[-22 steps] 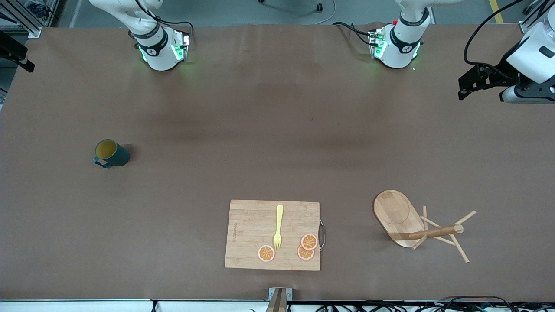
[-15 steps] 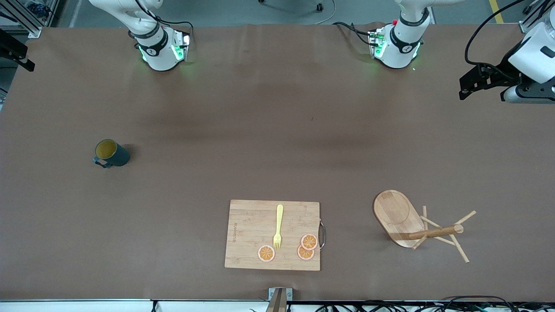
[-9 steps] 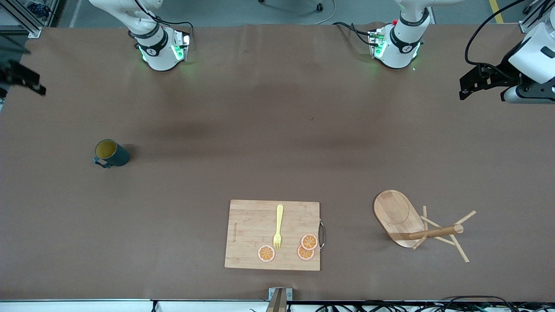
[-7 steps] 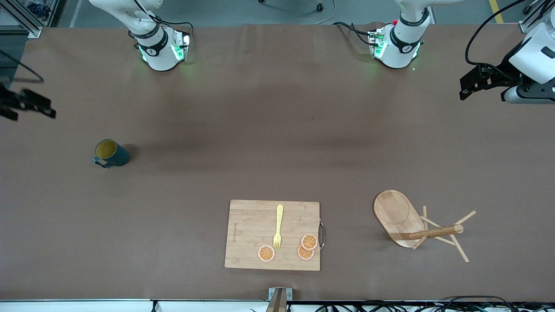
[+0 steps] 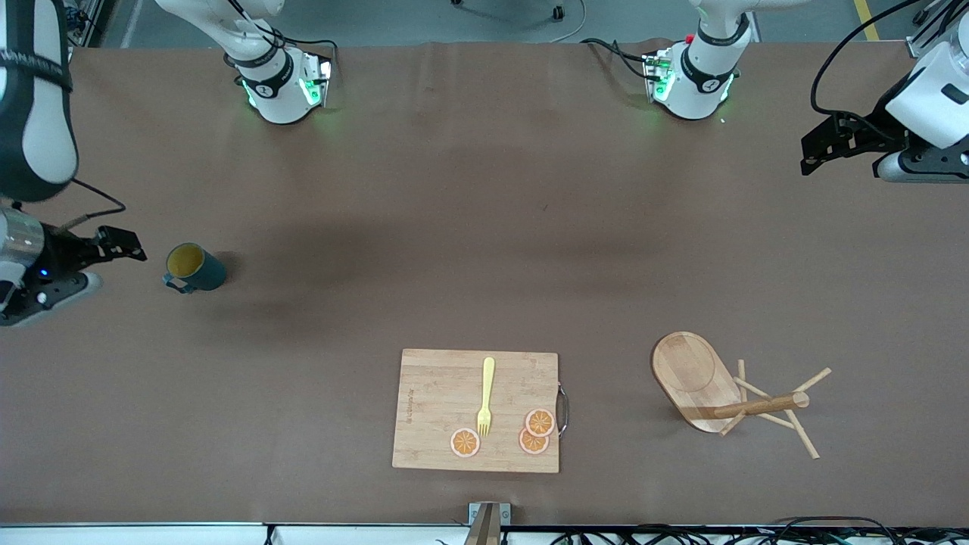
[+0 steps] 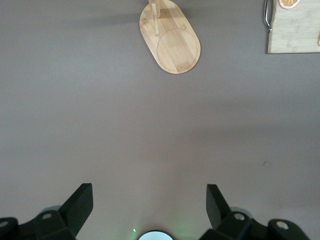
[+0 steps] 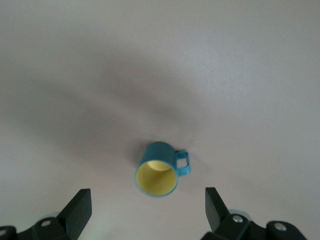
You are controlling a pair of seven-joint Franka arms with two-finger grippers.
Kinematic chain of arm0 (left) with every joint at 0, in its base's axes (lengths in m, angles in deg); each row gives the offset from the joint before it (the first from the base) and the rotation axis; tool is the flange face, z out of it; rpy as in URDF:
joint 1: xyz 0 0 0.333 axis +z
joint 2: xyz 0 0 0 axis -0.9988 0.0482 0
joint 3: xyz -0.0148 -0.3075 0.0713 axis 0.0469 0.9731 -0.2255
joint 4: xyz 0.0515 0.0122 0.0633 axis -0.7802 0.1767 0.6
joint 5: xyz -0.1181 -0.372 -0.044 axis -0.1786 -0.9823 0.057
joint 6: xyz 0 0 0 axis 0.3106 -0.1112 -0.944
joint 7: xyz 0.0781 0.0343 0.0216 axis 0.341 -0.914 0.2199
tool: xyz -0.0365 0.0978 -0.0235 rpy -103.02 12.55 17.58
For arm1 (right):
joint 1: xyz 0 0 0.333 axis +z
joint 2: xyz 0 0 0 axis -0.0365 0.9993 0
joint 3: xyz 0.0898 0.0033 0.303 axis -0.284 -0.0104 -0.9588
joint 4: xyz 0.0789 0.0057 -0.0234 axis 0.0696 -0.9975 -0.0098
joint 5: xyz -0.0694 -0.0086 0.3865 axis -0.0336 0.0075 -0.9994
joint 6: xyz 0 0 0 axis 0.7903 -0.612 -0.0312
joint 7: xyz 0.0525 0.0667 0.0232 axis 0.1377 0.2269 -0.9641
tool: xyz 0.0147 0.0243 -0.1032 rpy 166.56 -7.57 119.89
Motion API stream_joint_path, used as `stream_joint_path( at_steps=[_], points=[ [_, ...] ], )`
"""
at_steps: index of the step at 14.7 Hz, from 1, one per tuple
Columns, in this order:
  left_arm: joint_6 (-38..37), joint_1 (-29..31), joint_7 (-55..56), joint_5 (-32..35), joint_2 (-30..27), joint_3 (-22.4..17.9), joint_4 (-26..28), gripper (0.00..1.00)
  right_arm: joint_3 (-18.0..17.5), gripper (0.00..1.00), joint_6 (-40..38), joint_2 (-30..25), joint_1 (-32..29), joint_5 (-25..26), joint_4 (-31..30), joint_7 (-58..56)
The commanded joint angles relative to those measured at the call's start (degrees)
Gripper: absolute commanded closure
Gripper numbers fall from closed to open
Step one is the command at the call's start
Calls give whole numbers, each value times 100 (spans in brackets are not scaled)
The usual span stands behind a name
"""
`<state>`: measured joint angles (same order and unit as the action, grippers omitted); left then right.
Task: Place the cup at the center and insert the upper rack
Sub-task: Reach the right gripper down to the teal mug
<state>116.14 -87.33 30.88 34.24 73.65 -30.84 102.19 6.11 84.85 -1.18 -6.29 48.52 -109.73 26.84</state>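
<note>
The right gripper (image 5: 121,246), jaws wide, hangs beside the upright cup (image 5: 194,268) at the right arm's end of the table. The left gripper (image 5: 821,147), also wide, waits above the table (image 5: 484,227); the rack (image 5: 715,390) stands upright, well apart from it.

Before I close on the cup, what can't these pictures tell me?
- Cup handle: plainly visible in the front view.
- Upper rack: pegs cut off by the left wrist view's edge.
- Right gripper, left gripper: both open; only the fingers show in the wrist views.

Table (image 5: 484,227) covering — matt brown; upper rack (image 5: 700,378) and cutting board (image 5: 439,401) — light, smooth wood; cup (image 5: 195,269) — ribbed outside.
</note>
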Motion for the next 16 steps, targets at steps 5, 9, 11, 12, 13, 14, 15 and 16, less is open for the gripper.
stream_joint_path(
  at_steps=[5, 9, 11, 12, 13, 14, 15, 16],
  points=[
    [-115, 18, 29, 0, 42, -15, -139, 0, -53, 0, 2476, -92, -555, -8, -2052, -2074],
    [-115, 44, 11, 0, 15, -32, -130, 0, -61, 3, 3542, -13, -644, -8, -2827, -2612],
    [-115, 79, 20, -26, 33, -32, -157, 0, -61, 3, 3560, 31, -618, -8, -2924, -2700],
    [-115, 71, 20, -17, 33, -32, -157, 0, -61, 3, 3561, 49, -626, -8, -2951, -2796],
    [-115, 71, 20, -9, 42, -32, -157, 0, -61, 3, 3561, 49, -626, -8, -2986, -2840],
    [-115, 79, 20, -9, 33, -24, -157, 0, -61, 3, 3561, 49, -635, -8, -3004, -2919],
    [-115, 79, 20, -9, 33, -23, -157, 0, -61, 3, 3561, 49, -653, -8, -3021, -2964],
    [-115, 71, 20, -9, 33, -23, -157, 0, -61, 3, 3561, 49, -644, -8, -3065, -2964]
  ],
)
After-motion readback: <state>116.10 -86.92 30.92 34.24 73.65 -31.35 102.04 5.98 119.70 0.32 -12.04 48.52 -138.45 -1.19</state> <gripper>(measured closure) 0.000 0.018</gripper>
